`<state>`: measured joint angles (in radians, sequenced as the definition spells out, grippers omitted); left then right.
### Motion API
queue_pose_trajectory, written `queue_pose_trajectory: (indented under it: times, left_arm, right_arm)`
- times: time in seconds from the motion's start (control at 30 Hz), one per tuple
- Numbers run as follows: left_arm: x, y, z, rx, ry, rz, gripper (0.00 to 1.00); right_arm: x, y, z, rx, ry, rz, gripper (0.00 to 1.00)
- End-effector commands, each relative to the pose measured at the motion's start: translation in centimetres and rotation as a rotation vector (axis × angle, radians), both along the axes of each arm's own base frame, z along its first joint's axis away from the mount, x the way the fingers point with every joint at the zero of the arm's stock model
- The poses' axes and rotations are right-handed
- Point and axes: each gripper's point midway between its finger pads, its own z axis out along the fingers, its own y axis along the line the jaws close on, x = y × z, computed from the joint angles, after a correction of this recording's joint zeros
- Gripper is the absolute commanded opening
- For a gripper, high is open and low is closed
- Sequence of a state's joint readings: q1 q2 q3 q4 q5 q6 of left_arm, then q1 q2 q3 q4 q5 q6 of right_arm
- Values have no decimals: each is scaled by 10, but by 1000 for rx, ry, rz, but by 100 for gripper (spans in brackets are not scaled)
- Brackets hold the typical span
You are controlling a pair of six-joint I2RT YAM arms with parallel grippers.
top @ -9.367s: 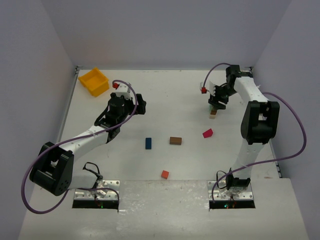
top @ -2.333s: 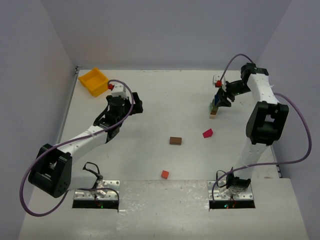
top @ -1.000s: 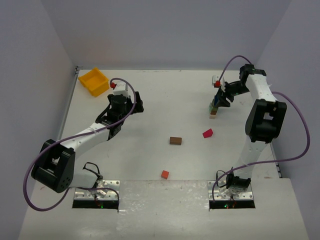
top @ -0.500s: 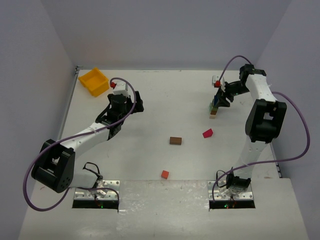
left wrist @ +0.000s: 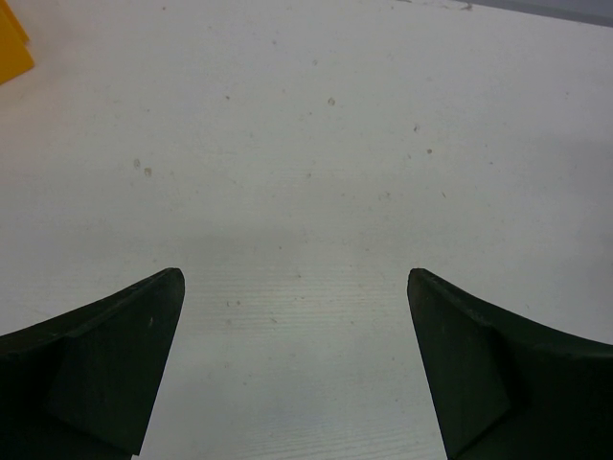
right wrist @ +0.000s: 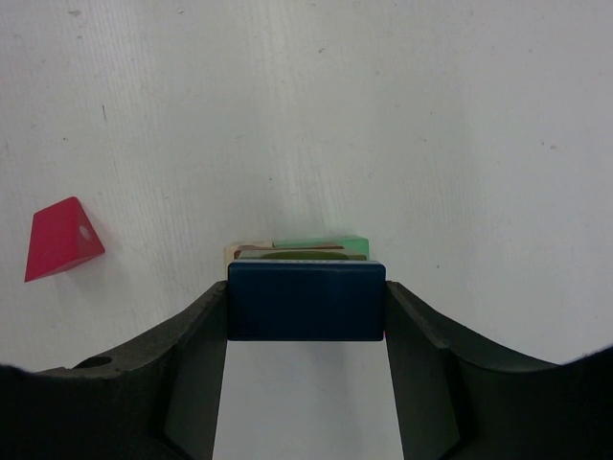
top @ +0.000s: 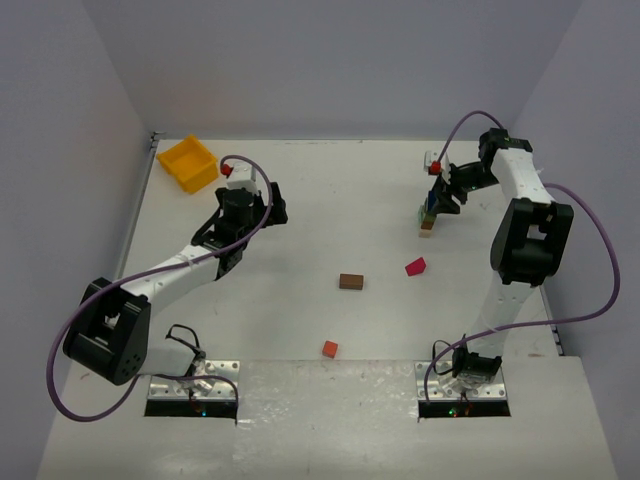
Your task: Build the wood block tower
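We count two arms, the left arm (top: pixel 170 275) and the right arm (top: pixel 520 240), plus one yellow bin (top: pixel 188 163) and one small stack (top: pixel 427 222) on the table (top: pixel 300 200). Three blocks lie loose: one brown block (top: pixel 350 281), one magenta block (top: pixel 415 266) and one orange-red block (top: pixel 329 348). At the stack we make out four more, one blue block (right wrist: pixel 306 300), one green block (right wrist: pixel 321 243), one brown block and one pale block (right wrist: pixel 231 253).

- blue block (right wrist: pixel 306 301): deep navy, plain
- arch block (right wrist: pixel 321 245): light green
- natural block (right wrist: pixel 231 254): pale unpainted wood
- wedge block (right wrist: pixel 62 239): magenta-red, plain
- brown block (top: pixel 350 281): mid brown
- cube (top: pixel 329 348): orange-red
- bin (top: pixel 188 162): bright yellow
- counter (left wrist: pixel 306 144): white, faint grey specks
- left tool (left wrist: pixel 295 287), right tool (right wrist: pixel 306 316): matte black
- walls (top: pixel 330 60): pale lilac-grey
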<state>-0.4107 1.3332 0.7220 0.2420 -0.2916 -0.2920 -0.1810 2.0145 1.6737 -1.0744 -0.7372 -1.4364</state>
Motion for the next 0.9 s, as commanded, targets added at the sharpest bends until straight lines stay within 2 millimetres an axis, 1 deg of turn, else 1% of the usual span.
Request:
queue_pose_trajectory:
  times: [0.0,0.27,0.5,0.7,0.87]
  left_arm:
    - [12,-3,24,-12,-63,0,100]
    - [13,-3,24,-11,-61,1,100]
    - [13,-4,22,-10,-57,-1,100]
    - [12,-4,22,-10,-54,-2,100]
    - [12,-3,22,-9,-54,0,100]
  right_arm:
    - [3,4,-3,29,-6,12,56]
    - [3,3,-10,32,14,9,57]
    - [3,2,0,17,-17,15,57]
    - [1,2,0,17,-11,12,57]
    - [1,2,-1,19,-11,12,61]
